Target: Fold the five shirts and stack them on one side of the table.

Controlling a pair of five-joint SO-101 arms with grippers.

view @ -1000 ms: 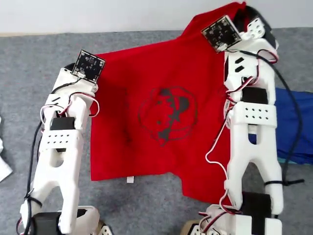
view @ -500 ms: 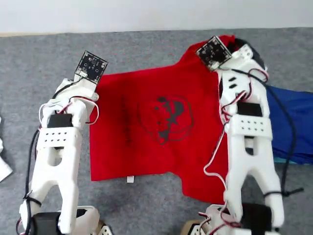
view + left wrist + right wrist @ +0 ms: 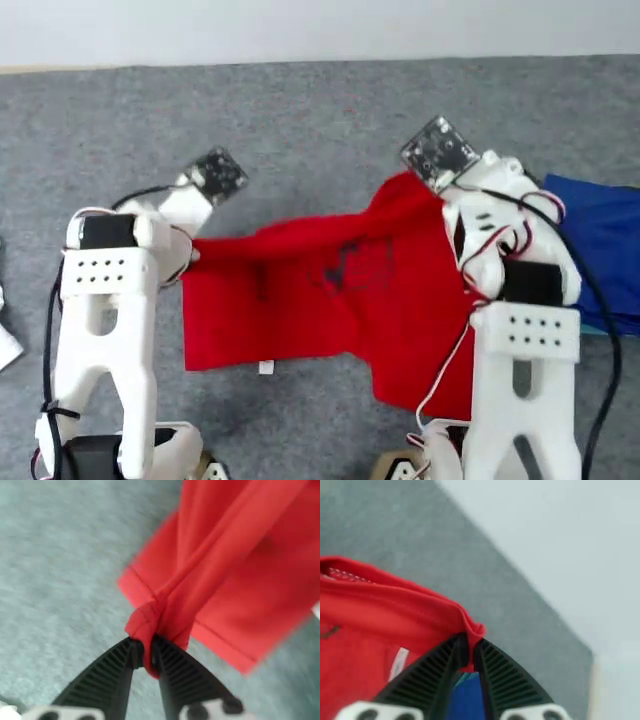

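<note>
High view is showing the red shirt (image 3: 330,300) lying on the grey table (image 3: 300,120) between both arms, its long axis going left to right, its far edge lifted. The left gripper (image 3: 145,652) is pinching one bunched far corner. The right gripper (image 3: 469,652) is pinching the other, near a blue shirt (image 3: 600,240).
</note>
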